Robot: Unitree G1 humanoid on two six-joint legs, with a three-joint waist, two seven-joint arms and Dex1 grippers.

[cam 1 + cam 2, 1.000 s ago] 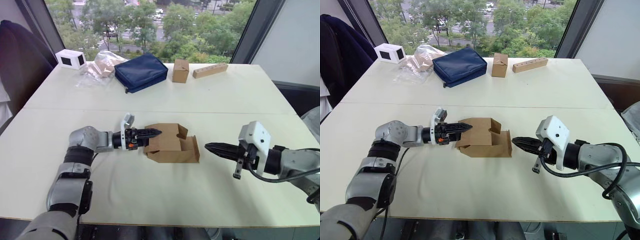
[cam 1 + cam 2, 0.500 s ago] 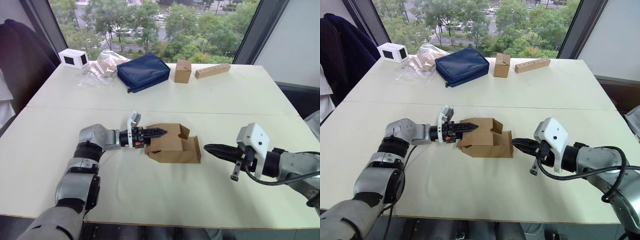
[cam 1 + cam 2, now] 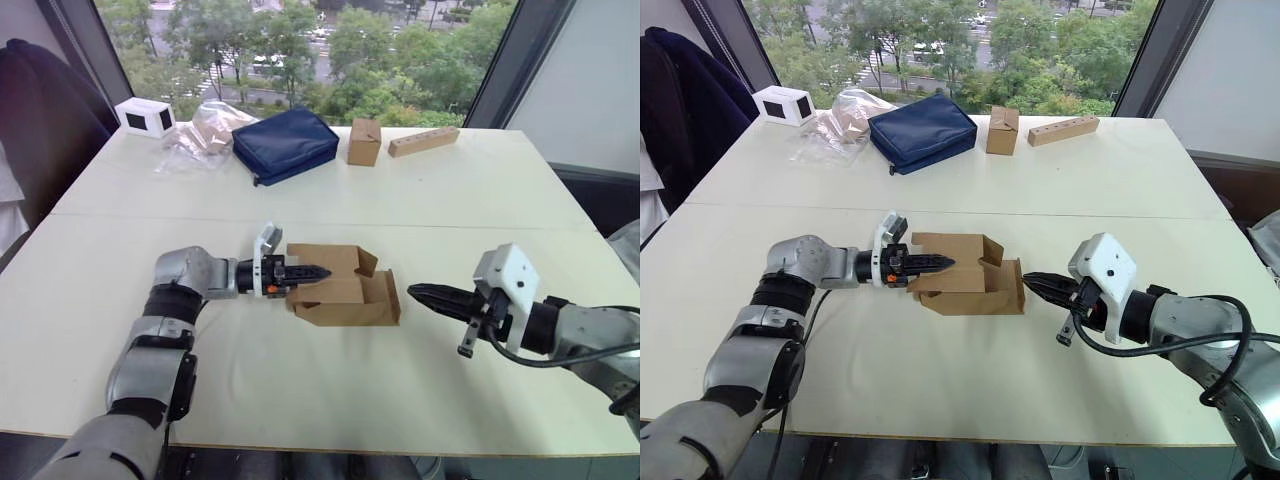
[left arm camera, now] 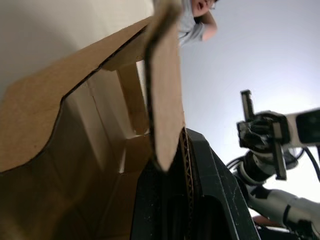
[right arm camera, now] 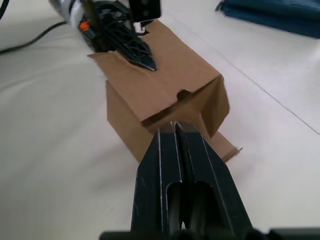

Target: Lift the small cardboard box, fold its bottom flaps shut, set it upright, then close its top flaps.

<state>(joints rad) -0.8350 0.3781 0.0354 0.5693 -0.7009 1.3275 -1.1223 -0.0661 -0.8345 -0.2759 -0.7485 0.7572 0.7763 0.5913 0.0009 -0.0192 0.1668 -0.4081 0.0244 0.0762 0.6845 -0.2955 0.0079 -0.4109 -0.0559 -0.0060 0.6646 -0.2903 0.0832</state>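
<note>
- The small cardboard box (image 3: 343,287) is lying on its side near the middle of the white table (image 3: 420,195), between the two grippers; its flaps are standing open at both ends
- The left gripper (image 3: 308,272) is pinching a flap at the box's left end; in the left wrist view the cardboard edge is sitting clamped between its black fingers (image 4: 220,195)
- The right gripper (image 3: 1032,281) is hovering just beside the box's right-hand flaps, pointing at them; its fingers are pressing together with nothing between them
- Along the far edge are lying a blue pouch (image 3: 282,144), a taller brown box (image 3: 362,141), a tan block with holes (image 3: 421,141), a plastic bag (image 3: 200,133) and a white box (image 3: 145,117)
</note>
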